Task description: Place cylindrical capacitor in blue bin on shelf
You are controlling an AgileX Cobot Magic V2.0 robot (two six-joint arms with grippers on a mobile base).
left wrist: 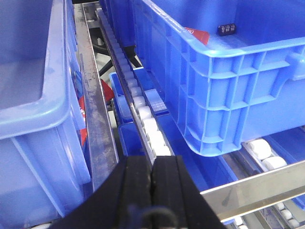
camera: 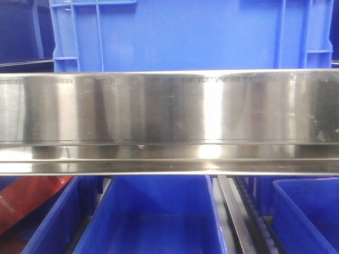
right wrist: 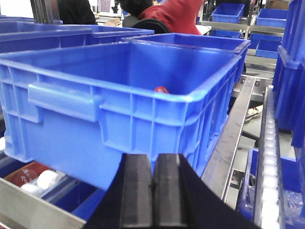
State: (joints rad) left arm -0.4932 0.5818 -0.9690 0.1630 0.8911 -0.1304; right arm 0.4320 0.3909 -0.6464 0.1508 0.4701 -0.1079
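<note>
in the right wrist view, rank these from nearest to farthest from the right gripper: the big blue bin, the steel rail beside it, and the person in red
1. The big blue bin, directly ahead of the shut right gripper.
2. The steel rail, running away on the right.
3. The person in red, far behind the bin at top.

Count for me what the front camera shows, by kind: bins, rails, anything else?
Blue bins clearly seen: 4, one above, three below
Steel front rail: 1
Red packet: 1
Total: 6
</note>
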